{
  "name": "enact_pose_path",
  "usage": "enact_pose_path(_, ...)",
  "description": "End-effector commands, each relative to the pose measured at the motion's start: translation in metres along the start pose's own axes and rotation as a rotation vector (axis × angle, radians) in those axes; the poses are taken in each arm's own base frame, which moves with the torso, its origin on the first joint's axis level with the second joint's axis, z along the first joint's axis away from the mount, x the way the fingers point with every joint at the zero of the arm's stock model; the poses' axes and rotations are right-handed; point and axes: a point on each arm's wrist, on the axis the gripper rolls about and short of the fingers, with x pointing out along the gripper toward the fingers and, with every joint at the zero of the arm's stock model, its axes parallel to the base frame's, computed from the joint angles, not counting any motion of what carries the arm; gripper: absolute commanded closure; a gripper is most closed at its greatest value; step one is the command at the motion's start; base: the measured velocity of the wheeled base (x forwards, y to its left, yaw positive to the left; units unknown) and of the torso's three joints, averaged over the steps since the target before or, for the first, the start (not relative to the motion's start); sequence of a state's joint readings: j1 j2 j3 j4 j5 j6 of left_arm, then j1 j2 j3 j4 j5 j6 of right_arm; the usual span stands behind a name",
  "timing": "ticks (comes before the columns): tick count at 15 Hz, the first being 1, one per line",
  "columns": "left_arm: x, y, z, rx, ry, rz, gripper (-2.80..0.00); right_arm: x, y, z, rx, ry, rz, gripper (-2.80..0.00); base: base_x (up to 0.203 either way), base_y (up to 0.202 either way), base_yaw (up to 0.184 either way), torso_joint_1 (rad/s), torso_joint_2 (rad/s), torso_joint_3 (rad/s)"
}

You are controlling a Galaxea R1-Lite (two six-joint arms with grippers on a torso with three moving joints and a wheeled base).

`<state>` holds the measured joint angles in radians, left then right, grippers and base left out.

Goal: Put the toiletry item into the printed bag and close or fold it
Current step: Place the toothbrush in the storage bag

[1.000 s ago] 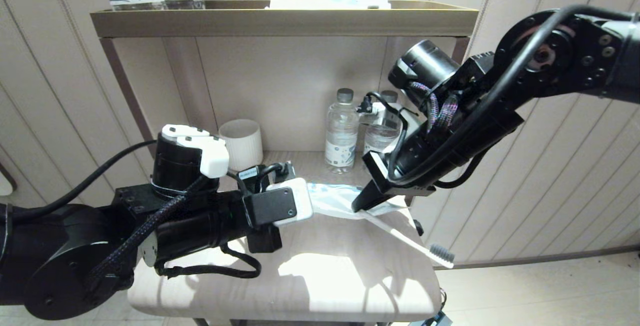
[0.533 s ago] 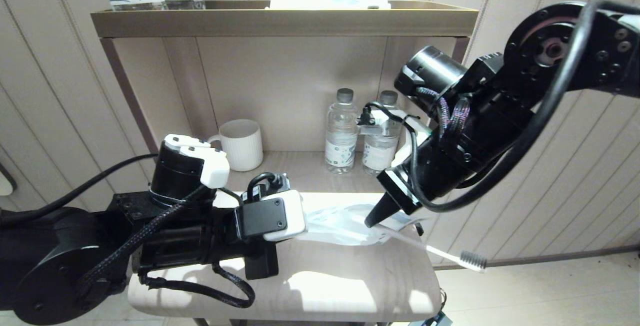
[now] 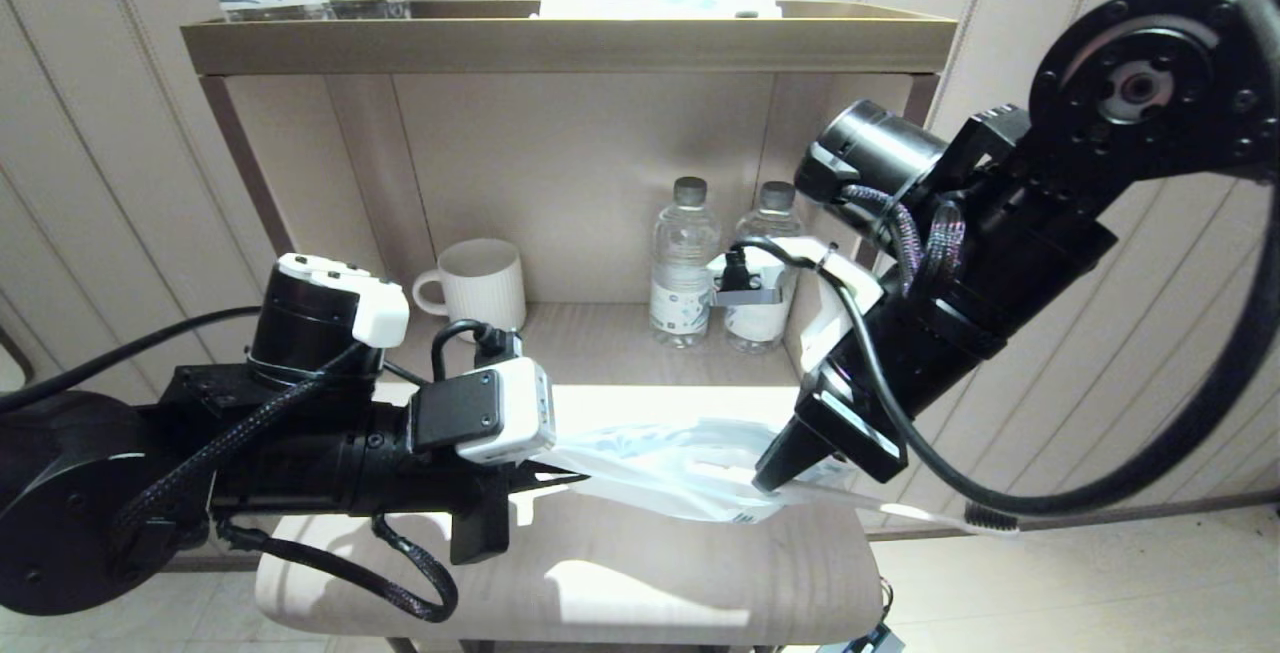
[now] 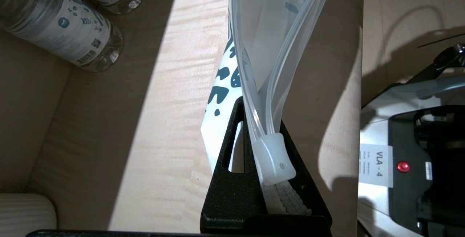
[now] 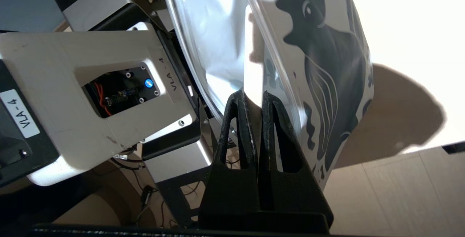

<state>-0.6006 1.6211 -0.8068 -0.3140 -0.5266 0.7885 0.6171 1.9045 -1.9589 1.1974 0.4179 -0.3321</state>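
Observation:
The printed bag (image 3: 665, 468) hangs stretched between my two grippers, just above the pale wooden table (image 3: 640, 583). My left gripper (image 3: 572, 478) is shut on the bag's zip edge, right by the clear slider (image 4: 273, 159). The bag's mouth (image 4: 269, 30) gapes open beyond the slider. My right gripper (image 3: 768, 480) is shut on the white handle of the toiletry item (image 3: 905, 509). Its grey bristled head (image 3: 990, 516) pokes out past the table's right edge. In the right wrist view the handle (image 5: 253, 66) runs from the shut gripper (image 5: 254, 97) into the bag's mouth beside the dark grey print (image 5: 327, 70).
At the back of the shelf stand a white ribbed mug (image 3: 483, 285) and two water bottles (image 3: 683, 268) (image 3: 765, 258). The upper tray (image 3: 560, 41) carries patterned bottles and a folded white item. The right edge of the table drops to the floor.
Both arms drew toward the table's front. The left gripper pulled left, the right one shifted right, and the bag spread out between them. The brush head swung farther right.

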Motion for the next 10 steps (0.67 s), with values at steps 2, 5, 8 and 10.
enact_pose_path(2, -0.0036, 0.0041, -0.0041, -0.007, -0.025, -0.015, 0.00, 0.0057, 0.0084, 0.0032, -0.046, 0.009, 0.025, 0.00, 0.000, 0.000, 0.000, 0.000, 0.00, 0.000)
enact_pose_path(5, -0.0031, 0.0046, -0.0088, -0.019, -0.024, -0.027, 0.00, 0.0079, 0.0141, 0.0034, -0.070, 0.024, 0.037, 0.00, 0.000, 0.000, 0.000, 0.000, 0.00, 0.000)
enact_pose_path(8, -0.0028, 0.0038, -0.0099, -0.031, -0.052, -0.072, 0.00, 0.0071, 0.0138, 0.0032, -0.117, 0.022, 0.035, 0.00, 0.000, 0.000, 0.000, 0.000, 0.00, 0.000)
enact_pose_path(10, -0.0054, 0.0040, -0.0084, -0.043, -0.065, -0.102, 0.00, 0.0095, 0.0125, 0.0055, -0.141, 0.015, 0.035, 0.00, 0.000, 0.000, 0.000, 0.000, 0.00, 0.000)
